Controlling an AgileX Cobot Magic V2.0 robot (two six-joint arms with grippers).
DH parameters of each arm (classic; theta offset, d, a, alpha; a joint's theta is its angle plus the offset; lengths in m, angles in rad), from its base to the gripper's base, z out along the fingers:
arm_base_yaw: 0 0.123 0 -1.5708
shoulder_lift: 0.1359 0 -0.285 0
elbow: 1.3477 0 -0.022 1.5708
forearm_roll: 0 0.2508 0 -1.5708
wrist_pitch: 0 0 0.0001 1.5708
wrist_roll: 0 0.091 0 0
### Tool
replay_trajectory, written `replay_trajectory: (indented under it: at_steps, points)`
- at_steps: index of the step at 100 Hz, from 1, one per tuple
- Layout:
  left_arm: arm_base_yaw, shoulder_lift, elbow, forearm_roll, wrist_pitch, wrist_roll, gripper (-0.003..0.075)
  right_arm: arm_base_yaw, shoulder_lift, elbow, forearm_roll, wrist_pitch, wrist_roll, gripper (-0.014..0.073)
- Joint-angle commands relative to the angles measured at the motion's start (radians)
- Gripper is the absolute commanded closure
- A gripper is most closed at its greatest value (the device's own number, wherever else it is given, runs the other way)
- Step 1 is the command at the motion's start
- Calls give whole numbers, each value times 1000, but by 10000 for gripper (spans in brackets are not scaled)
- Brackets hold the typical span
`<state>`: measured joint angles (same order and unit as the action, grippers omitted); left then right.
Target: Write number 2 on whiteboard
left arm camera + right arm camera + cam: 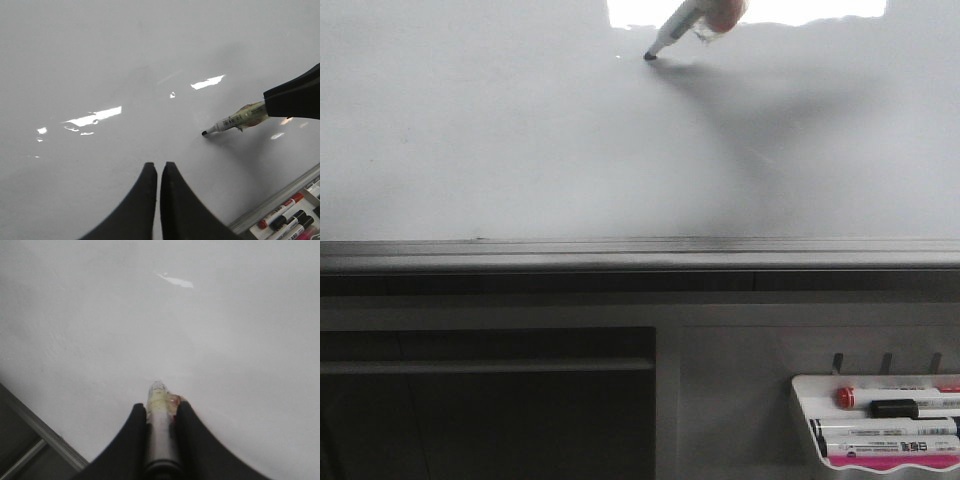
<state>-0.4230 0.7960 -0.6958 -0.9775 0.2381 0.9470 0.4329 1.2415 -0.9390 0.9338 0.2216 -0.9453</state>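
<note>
The whiteboard (520, 150) fills about the upper half of the front view, and its grey metal ledge (640, 252) runs along the lower edge. Wide bare surface is seen on every side of the marker (670, 32), whose dark tip is placed at or just above the board near the upper edge of the front view; whether it touches cannot be told. No drawn stroke of the number 2 is visible on the board in any view.

The marker is clamped by the right pincer (160, 412), one finger on each side of the barrel. In the front view this pincer is cut off by the frame edge. The left pincer (159, 172) is held above bare board, well apart from the marker, with its fingers pressed together and nothing between them.

A white marker tray (802, 400) is mounted below the ledge at the lower right and is partly cut off. Several markers lie in it; an exact count is not possible.
</note>
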Motion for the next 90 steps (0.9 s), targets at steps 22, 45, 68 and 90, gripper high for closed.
replay_trajectory:
  at_steps: [22,45,68,90]
  points:
    - [1,-9,-27,-24,-47,-1,740,-19,-64,17,13,-168,-12,646]
    - [1,-9,-27,-26,-47,-1,740,-64,-168,134,57,-231,-12,647]
    - [1,-9,-27,-31,-47,-1,740,-72,-173,193,61,-102,-12,647]
    - [1,-9,-27,-49,-47,-1,740,-22,-100,193,61,-56,-12,647]
